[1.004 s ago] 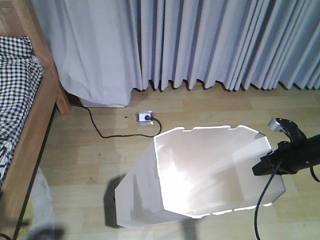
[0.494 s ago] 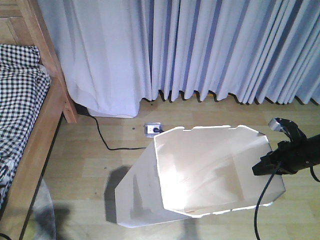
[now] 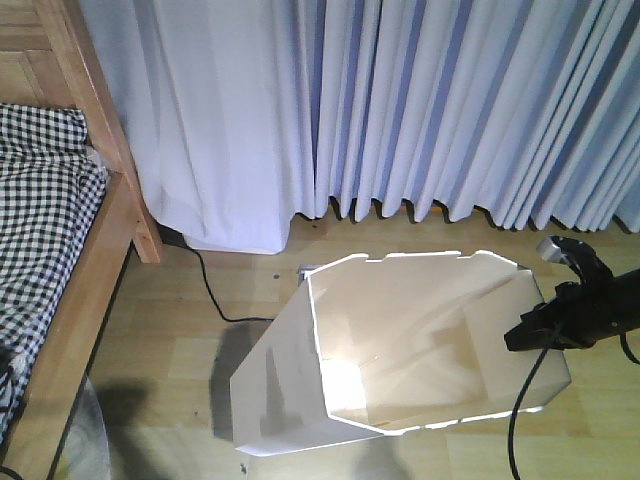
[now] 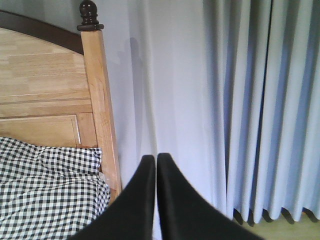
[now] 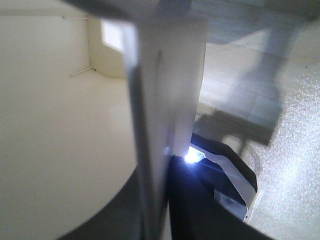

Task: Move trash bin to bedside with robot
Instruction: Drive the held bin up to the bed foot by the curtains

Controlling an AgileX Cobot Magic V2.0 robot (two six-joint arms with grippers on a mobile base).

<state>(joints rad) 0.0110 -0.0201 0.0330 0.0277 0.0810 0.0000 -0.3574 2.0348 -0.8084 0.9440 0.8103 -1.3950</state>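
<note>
**Right claw [image 3: 522, 337] has the trash bin [image 3: 400, 350] by the rim, and the bedside [image 3: 75, 300] is way off to the claw's left**

Closest in, the right wrist view shows the bin's thin white wall pinched in that claw, with a black finger on the outside and the cream inside on the other, so it's clamped on. The whole bin sits to the claw's left, tipped, narrowing toward its base. Can't tell if the base touches the floor [image 3: 170, 330]. Beyond the bin, farther left from the claw, there's bare floor with a black cable [image 3: 212, 298], then the bed rail and checked bedding [image 3: 40, 200], well apart from the bin. So I'd say the carry goes leftward, bin leading. The left claw [image 4: 152, 200] is pressed together and empty. It's facing the bedpost [image 4: 97, 100] and curtain [image 4: 250, 100], so that arm is probably nearer the bed.
</note>
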